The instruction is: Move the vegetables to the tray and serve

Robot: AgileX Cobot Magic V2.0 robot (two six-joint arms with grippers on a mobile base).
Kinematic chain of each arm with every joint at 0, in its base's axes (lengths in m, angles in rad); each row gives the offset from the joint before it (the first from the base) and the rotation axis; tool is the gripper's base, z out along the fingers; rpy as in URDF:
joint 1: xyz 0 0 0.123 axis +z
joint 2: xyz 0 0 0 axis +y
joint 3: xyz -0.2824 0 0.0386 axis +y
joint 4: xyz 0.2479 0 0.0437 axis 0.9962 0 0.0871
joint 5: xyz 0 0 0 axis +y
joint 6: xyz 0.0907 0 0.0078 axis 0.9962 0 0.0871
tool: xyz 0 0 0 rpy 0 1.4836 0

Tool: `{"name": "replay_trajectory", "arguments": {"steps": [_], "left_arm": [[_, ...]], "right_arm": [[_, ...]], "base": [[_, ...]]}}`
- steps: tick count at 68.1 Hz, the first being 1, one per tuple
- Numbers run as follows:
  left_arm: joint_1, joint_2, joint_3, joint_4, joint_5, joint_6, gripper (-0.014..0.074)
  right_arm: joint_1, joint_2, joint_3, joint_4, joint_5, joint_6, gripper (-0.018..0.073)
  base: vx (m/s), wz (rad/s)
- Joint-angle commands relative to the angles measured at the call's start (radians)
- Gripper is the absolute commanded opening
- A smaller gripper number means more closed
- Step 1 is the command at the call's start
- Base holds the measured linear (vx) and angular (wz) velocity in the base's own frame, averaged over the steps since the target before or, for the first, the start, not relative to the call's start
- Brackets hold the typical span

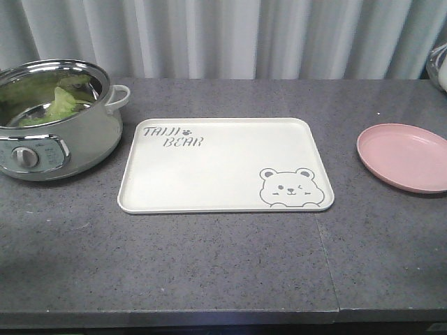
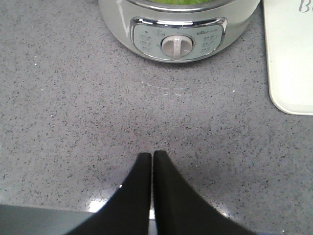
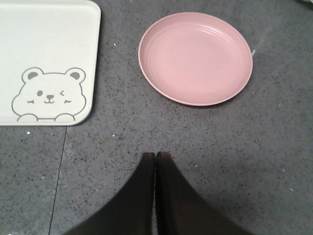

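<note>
The pot [image 1: 91,143] is cut off at the front view's left edge, and only part of the vegetables [image 1: 61,103] shows, lying inside it against the steel wall. The tray [image 1: 223,164] sits just right of the pot, with the pink plate [image 1: 405,157] further right. Over the counter [image 1: 209,265], the left gripper [image 2: 152,156] and right gripper [image 3: 156,156] have their fingers pressed together, holding nothing
</note>
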Motion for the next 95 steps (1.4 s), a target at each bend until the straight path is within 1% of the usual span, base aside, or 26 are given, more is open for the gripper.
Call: {"name": "replay_trajectory", "arguments": {"steps": [1,18,34,40,45,52,56,59,62,63,64,71,76,80,84,95], "left_arm": [[-0.001,0.023,-0.044,-0.001,0.002,0.003,-0.0006],[-0.001,0.037,-0.04,0.0,-0.027,0.002,-0.0006],[-0.001,0.037,-0.04,0.0,-0.028,0.002,-0.0006],[-0.001,0.037,-0.04,0.0,-0.028,0.002,0.0],[-0.001,0.037,-0.04,0.0,-0.028,0.002,0.0018],[-0.001,0.037,-0.04,0.0,-0.028,0.001,0.0088],[-0.001,0.037,-0.04,0.0,-0.027,-0.002,0.016],[-0.001,0.037,-0.04,0.0,-0.024,-0.003,0.022],[-0.001,0.037,-0.04,0.0,-0.022,-0.005,0.0299],[-0.001,0.037,-0.04,0.0,-0.022,-0.005,0.0311],[-0.001,0.037,-0.04,0.0,-0.022,-0.005,0.0347],[-0.001,0.037,-0.04,0.001,-0.023,-0.005,0.0515],[-0.001,0.037,-0.04,0.002,-0.022,-0.005,0.0604],[-0.001,0.037,-0.04,0.002,-0.022,-0.005,0.0645],[-0.001,0.037,-0.04,0.002,-0.022,-0.005,0.0657],[-0.001,0.037,-0.04,0.002,-0.027,0.003,0.0624]], "right_arm": [[0.002,0.041,-0.071,-0.018,0.003,-0.033,-0.0003],[0.002,0.07,-0.073,-0.015,0.006,-0.032,-0.0003],[0.002,0.07,-0.072,-0.015,0.014,-0.031,-0.0003],[0.002,0.07,-0.072,-0.015,0.014,-0.03,0.0],[0.002,0.07,-0.072,-0.017,0.014,-0.03,0.002],[0.002,0.07,-0.072,-0.017,0.014,-0.03,0.0078],[0.002,0.07,-0.072,-0.017,0.014,-0.03,0.0137],[0.002,0.07,-0.072,-0.017,0.014,-0.03,0.0183],[0.002,0.07,-0.072,-0.017,0.014,-0.03,0.0246],[0.002,0.07,-0.072,-0.017,0.014,-0.03,0.0264],[0.002,0.07,-0.072,-0.017,0.014,-0.03,0.0284],[0.002,0.07,-0.072,-0.017,0.013,-0.03,0.0421],[0.002,0.07,-0.072,-0.018,0.013,-0.03,0.0501],[0.002,0.07,-0.072,-0.019,0.012,-0.03,0.0549],[0.002,0.07,-0.072,-0.02,0.012,-0.03,0.0577],[0.002,0.07,-0.072,-0.02,0.012,-0.03,0.0587]], "base": [[0.0,0.0],[0.0,0.0],[0.0,0.0],[0.0,0.0],[0.0,0.0],[0.0,0.0],[0.0,0.0],[0.0,0.0],[0.0,0.0],[0.0,0.0],[0.0,0.0],[0.0,0.0],[0.0,0.0],[0.0,0.0],[0.0,0.0],[0.0,0.0]]}}
